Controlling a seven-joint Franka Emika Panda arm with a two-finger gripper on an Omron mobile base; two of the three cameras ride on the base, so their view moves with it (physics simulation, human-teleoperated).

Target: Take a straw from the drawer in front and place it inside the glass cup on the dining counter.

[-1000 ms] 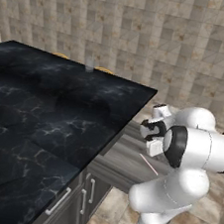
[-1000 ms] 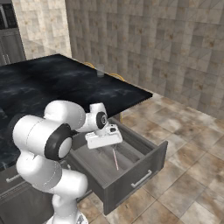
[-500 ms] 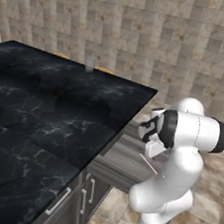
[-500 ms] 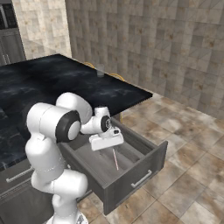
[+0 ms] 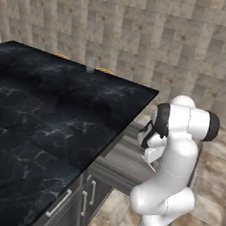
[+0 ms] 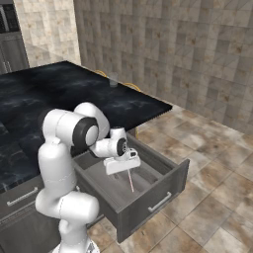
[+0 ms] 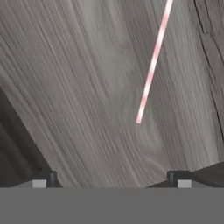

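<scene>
In the left base view, the arm had swung since a second before: its big elbow joint, then low and toward the camera, now stood upright over the open drawer, with the end effector turned down at the drawer's edge. The cup stood at the far edge of the dark marble surface, well apart from the arm, just as it had a second earlier.

In the right base view, the same change showed from the other side: the shoulder had risen and the forearm had folded in, so the end effector hung inside the drawer, low over its floor. The straw lay flat on the drawer floor, one end just under the end effector and the rest running toward the drawer front. It had not shifted. The cup sat far off on the surface.

In the hand view, the straw ran diagonally from near the middle up to the top edge, on the grey drawer floor. The two tips at the bottom stood wide apart with nothing between them, so the end effector was open and empty. The straw's near end lay ahead of the tips, not between them. The arm seemed to be lining up for the pickup; the grasp was not yet made and probably needed a further descent and centring.
</scene>
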